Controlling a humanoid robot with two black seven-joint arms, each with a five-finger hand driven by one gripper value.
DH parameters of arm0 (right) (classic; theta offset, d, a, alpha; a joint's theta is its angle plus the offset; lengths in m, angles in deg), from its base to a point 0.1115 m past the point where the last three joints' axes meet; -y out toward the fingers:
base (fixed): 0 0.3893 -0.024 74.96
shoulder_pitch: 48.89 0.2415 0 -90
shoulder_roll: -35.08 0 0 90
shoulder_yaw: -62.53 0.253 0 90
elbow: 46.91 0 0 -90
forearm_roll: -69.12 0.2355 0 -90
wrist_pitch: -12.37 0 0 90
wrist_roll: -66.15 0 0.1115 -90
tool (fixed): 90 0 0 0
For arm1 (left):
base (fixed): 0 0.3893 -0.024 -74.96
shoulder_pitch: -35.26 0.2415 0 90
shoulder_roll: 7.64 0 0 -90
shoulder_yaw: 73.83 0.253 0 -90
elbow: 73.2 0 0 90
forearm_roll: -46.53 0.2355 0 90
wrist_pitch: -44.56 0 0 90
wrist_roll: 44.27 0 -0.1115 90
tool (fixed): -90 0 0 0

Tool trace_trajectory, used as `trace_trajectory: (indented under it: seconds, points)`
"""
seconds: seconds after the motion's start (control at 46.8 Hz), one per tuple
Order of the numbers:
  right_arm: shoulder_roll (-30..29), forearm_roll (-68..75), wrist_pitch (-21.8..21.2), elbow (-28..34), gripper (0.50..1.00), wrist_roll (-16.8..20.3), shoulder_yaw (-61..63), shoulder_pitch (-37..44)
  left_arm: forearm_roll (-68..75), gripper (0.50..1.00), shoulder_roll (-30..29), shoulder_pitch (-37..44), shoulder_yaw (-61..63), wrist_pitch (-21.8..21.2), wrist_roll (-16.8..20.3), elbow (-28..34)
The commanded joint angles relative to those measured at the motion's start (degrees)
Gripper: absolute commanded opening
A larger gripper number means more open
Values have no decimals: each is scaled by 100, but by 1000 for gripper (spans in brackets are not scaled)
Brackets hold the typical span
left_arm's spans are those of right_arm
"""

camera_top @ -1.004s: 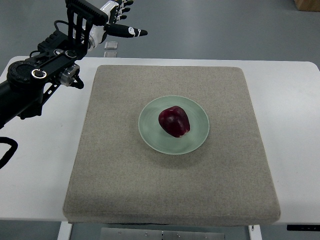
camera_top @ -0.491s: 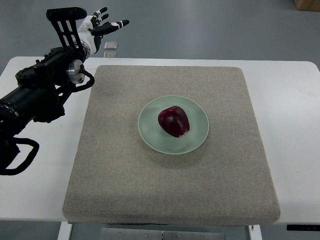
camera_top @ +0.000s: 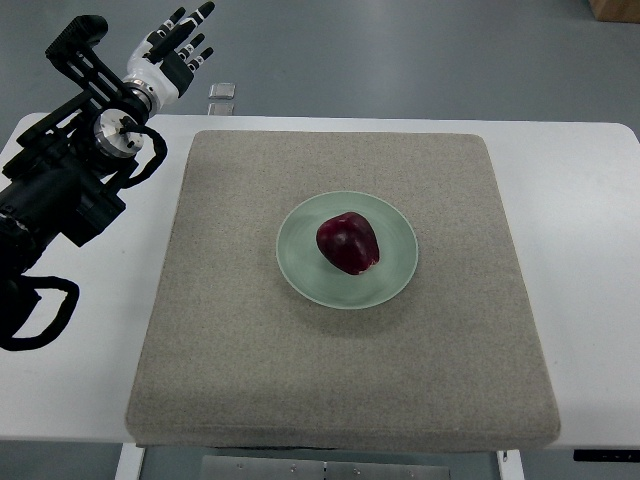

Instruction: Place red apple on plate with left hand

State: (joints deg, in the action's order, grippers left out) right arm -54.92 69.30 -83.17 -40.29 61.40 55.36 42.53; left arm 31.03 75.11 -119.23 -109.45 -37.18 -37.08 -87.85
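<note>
- Left hand [camera_top: 172, 45] is raised at the top left, past the counter's far edge, fingers [camera_top: 196, 15] stretched out and spread, holding nothing; its black arm [camera_top: 60, 190] comes in over the counter's left side.
- Nearest the camera, the grey mat [camera_top: 340, 390] covers most of the white counter [camera_top: 590, 300].
- At the mat's middle sits the pale green plate [camera_top: 395, 275], and the red apple [camera_top: 347, 242] rests on it, slightly left of centre.
- Beyond the far edge, near the hand, a small clear object [camera_top: 222, 91] lies on the floor.
</note>
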Motion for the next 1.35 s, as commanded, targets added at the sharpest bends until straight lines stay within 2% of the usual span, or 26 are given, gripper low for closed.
trace_trajectory:
  seconds: [0.0, 0.278, 1.325]
  points:
    - [0, 0, 0, -3, 964, 0, -3, -1, 3, 992, 14, 76, -190, 246, 2, 32]
    - [0, 0, 0, -3, 964, 0, -3, -1, 82, 994, 5, 200, -173, 343, 98, -3]
    - [0, 9, -18, 103, 964, -79, 6, -1, 91, 994, -92, 244, -182, 387, 90, 6]
